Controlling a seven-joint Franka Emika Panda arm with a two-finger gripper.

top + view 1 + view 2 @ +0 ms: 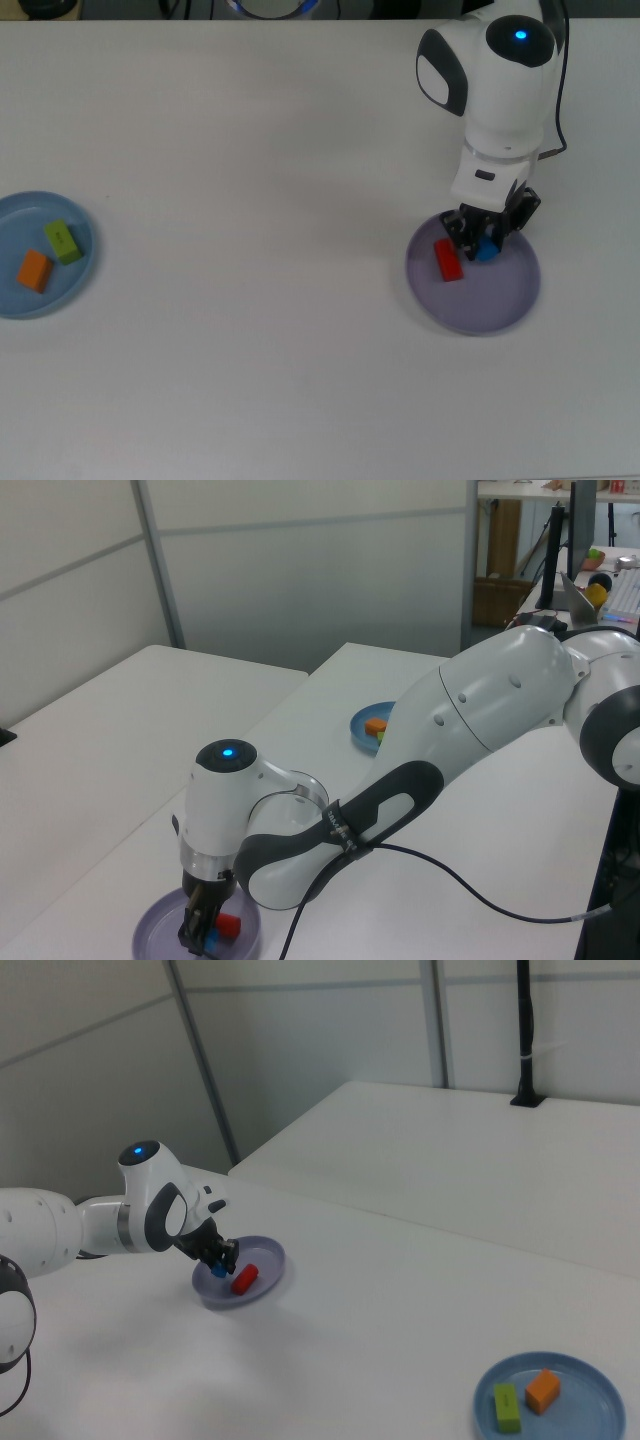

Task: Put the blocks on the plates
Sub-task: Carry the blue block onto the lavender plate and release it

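Note:
My gripper [487,245] [203,942] [217,1267] is shut on the small blue block [488,251] [211,943] and holds it low over the lavender plate [500,292] [155,929] [265,1275]. The red block [447,259] [229,926] [244,1278] lies on that same plate, just to the top view's left of the blue one. At the top view's far left the light blue plate [15,215] [358,723] [585,1372] carries the orange block [34,271] [375,725] [543,1390] and the lime green block [63,241] [507,1407].
A black cable [470,882] trails from the arm across the white table [250,150]. The table's far edge runs along the top of the top view. A second white table [480,1150] stands beyond a gap in the right view.

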